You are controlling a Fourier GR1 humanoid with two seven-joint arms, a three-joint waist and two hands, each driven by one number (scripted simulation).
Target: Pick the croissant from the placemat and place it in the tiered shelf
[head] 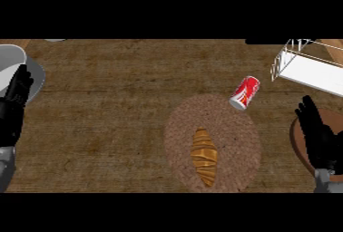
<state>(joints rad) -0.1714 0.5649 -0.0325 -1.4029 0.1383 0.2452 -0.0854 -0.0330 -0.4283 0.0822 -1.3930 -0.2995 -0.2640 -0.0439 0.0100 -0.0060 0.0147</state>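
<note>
Croissant (203, 157) is sitting lengthwise on the placemat (244, 136) right below me. I'm guessing it's light, flaky, crushable, so I'm aiming for its middle. Both hands, right hand (320, 138) and left hand (15, 105), are hanging open, holding nothing.

A red soda can (244, 92) lies tilted on the wooden counter (107, 118)

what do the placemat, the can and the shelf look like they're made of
Placemat: looks like woven fibre, rope or jute, matte brown; coiled braid rings show around the croissant.
Can: probably metal, glossy red with white lettering and a pale end.
Tiered shelf: thin white wire frame with a flat white panel, likely painted metal; the panel's material can't be told.
</note>
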